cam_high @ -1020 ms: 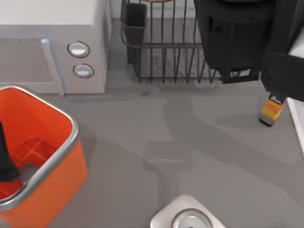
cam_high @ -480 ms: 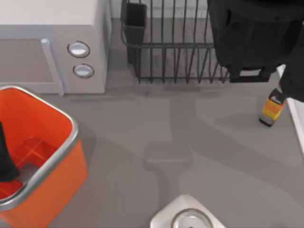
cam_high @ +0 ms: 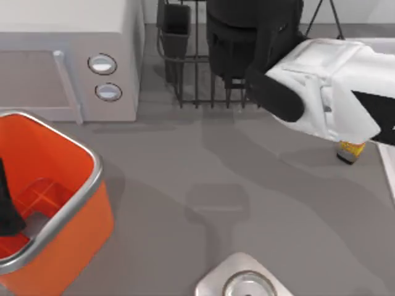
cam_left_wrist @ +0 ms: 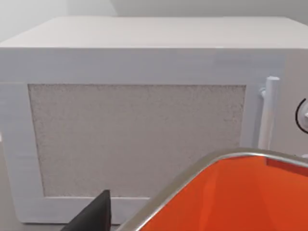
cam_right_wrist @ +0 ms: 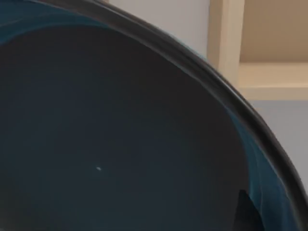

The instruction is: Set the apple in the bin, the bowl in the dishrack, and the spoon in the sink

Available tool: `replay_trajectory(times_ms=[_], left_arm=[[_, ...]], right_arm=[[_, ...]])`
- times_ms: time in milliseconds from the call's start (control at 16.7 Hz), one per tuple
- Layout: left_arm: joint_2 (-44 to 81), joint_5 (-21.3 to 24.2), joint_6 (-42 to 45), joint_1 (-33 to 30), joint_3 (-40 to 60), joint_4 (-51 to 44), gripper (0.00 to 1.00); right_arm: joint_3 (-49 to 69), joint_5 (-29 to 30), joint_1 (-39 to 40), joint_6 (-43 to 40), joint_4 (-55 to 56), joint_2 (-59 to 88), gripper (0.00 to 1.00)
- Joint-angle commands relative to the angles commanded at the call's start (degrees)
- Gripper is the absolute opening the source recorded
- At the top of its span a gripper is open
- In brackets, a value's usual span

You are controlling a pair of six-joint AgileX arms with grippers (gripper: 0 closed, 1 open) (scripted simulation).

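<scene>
1. My right arm (cam_high: pixel 321 92) reaches over the dishrack (cam_high: pixel 197 80).
2. The bowl (cam_right_wrist: pixel 120 134) sits right against my right wrist camera; I cannot tell my grip.
3. My left arm (cam_high: pixel 7 203) hangs inside the bin (cam_high: pixel 86 185), beside the dishrack's neighbouring microwave (cam_high: pixel 68 55).

One orange bin (cam_high: pixel 68 203) sits at the near left, and there's a single white microwave (cam_high: pixel 68 37) at the far left with two round knobs (cam_high: pixel 102 63) on its front. One wire dishrack (cam_high: pixel 191 68) stands at the far middle, carrying one dark cutlery cup (cam_high: pixel 175 28), and one blue bowl (cam_right_wrist: pixel 120 134) shows in the right wrist view. One small orange-labelled bottle (cam_high: pixel 350 150) stands at the right, and one small pale object (cam_high: pixel 213 282) peeks in at the near edge with one round metal part.
</scene>
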Motion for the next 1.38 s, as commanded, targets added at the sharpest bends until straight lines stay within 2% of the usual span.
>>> replay_trajectory(times_ms=[180,360,660,1380], left_arm=[[0.0,0.0,0.0,0.0,0.0,0.0,1.0],[0.0,0.0,0.0,0.0,0.0,0.0,1.0],[0.0,0.0,0.0,0.0,0.0,0.0,1.0],[0.0,0.0,0.0,0.0,0.0,0.0,1.0]], right_arm=[[-1.9,-5.7,-5.8,-0.2,10.7,8.0,0.0],[-3.2,-9.7,-9.7,-0.2,16.3,12.8,0.0],[-3.4,-10.3,-10.4,-0.2,17.1,13.5,0.0],[-3.4,-10.3,-10.4,-0.2,17.1,13.5,0.9]])
